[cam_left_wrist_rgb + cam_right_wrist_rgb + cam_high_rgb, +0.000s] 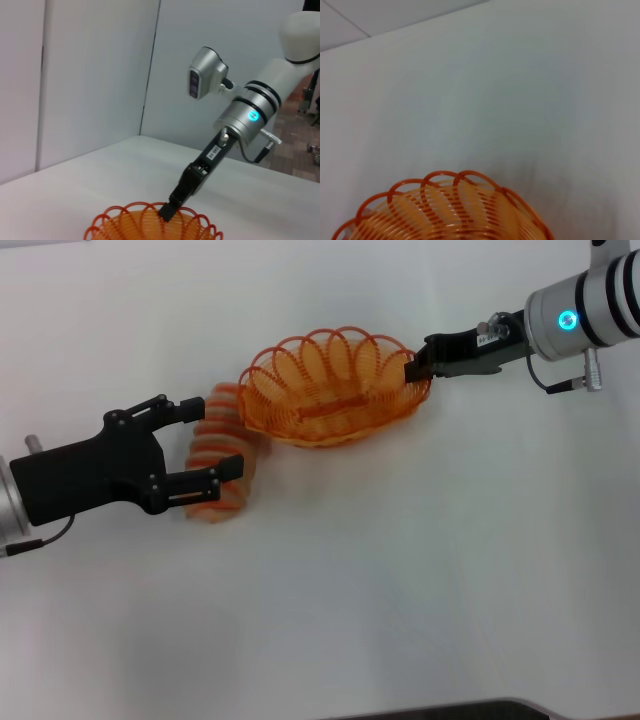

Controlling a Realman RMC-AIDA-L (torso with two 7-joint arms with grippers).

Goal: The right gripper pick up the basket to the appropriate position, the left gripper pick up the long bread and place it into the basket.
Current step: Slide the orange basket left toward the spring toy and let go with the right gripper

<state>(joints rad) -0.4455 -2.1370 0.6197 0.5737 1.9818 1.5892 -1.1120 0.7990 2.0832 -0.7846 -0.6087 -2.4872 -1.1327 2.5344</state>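
Note:
The orange wire basket [330,390] sits near the middle of the white table in the head view. My right gripper [413,368] is shut on the basket's right rim. The long bread [222,450], tan with orange stripes, lies just left of the basket, touching its left end. My left gripper [208,442] is open, with both fingers above the bread. The left wrist view shows the basket's rim [150,225] and my right gripper [167,212] clamped on it. The right wrist view shows only the basket's far rim [445,210].
The white table [400,580] stretches wide in front of and behind the basket. A dark edge [450,710] shows at the table's near side. The left wrist view shows grey wall panels [90,75] beyond the table.

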